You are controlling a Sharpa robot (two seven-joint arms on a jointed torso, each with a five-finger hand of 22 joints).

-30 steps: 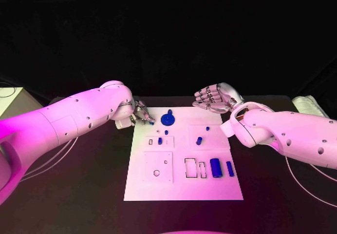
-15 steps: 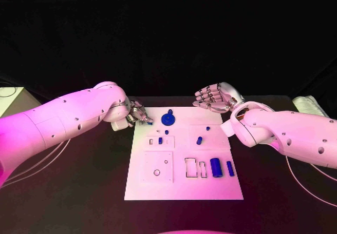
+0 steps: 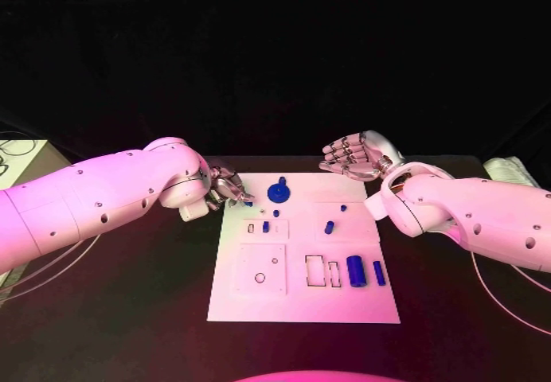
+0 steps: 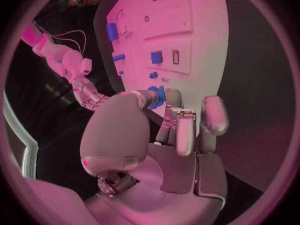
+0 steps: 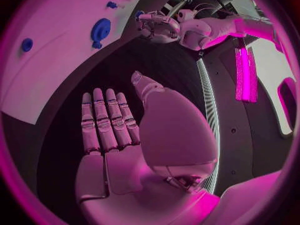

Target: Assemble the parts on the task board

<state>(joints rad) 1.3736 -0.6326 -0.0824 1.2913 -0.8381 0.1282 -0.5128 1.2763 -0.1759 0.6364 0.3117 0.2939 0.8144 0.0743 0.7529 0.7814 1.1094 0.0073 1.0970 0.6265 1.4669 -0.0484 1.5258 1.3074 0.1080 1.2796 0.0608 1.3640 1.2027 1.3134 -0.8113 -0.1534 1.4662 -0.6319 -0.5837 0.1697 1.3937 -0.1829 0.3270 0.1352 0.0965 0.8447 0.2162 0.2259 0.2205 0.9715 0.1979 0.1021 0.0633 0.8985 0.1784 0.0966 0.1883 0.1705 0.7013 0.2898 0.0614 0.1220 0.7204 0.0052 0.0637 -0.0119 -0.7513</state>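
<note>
While the left robot hand (image 3: 226, 191) pinches a small blue piece (image 4: 157, 96) at the far left corner of the white board (image 3: 345, 298), the grip looks shallow, so the piece could slip or tilt on its way to a slot. Nearby, the round blue knob (image 3: 278, 192) could get knocked. Released, fingers close together, the right robot hand (image 3: 355, 157) hovers beyond the far edge, over the counter (image 3: 127, 318).

Black table (image 3: 138, 302), white task board (image 3: 304, 306) lying flat mid-table

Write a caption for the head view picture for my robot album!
Two robot hands, left and right, hover at the white task board's far corners above small blue parts.
</note>
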